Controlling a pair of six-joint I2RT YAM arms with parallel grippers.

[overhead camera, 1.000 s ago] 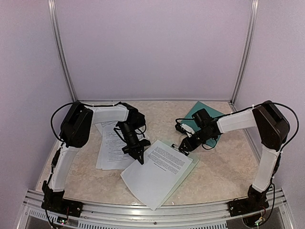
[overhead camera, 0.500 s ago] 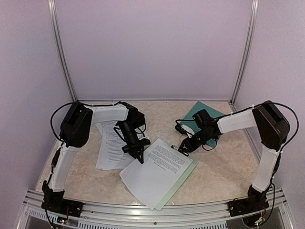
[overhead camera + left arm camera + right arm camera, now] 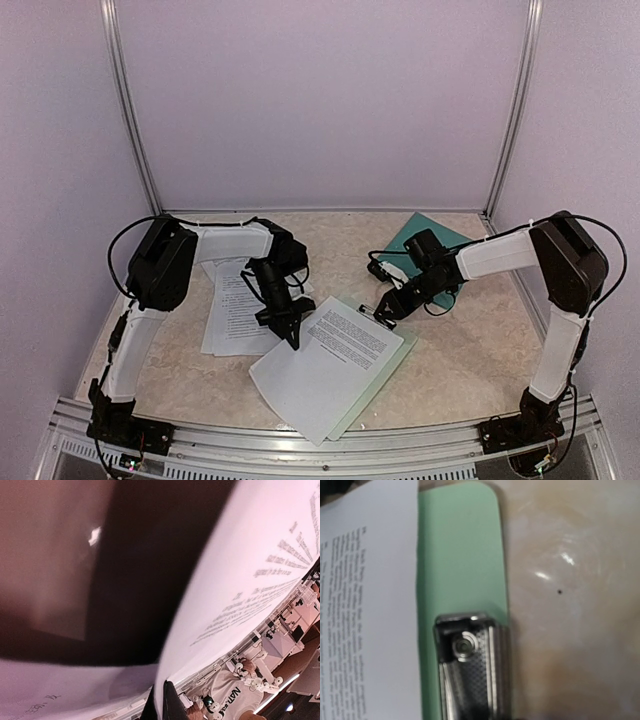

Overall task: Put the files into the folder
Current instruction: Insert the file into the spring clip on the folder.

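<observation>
My left gripper [image 3: 291, 330] is shut on the far left edge of a white printed sheet [image 3: 330, 362] and holds it lifted. In the left wrist view the closed fingertips [image 3: 167, 706] pinch that sheet's edge [image 3: 250, 580]. The sheet lies over a pale mint clipboard [image 3: 400, 352]. My right gripper [image 3: 386, 306] is at the clipboard's silver clip [image 3: 470, 675] and grips it; its fingers are hidden below the frame in the right wrist view. More printed sheets [image 3: 230, 305] lie at the left. The dark teal folder [image 3: 428, 228] lies at the back right, partly under my right arm.
The mint clipboard's corner [image 3: 460, 550] and bare marble table [image 3: 570, 605] show in the right wrist view. A metal rail [image 3: 300, 440] runs along the near table edge. Lilac walls close in the back and sides.
My left gripper has dragged the top sheet a little left and toward the near edge. The right arm has barely moved.
</observation>
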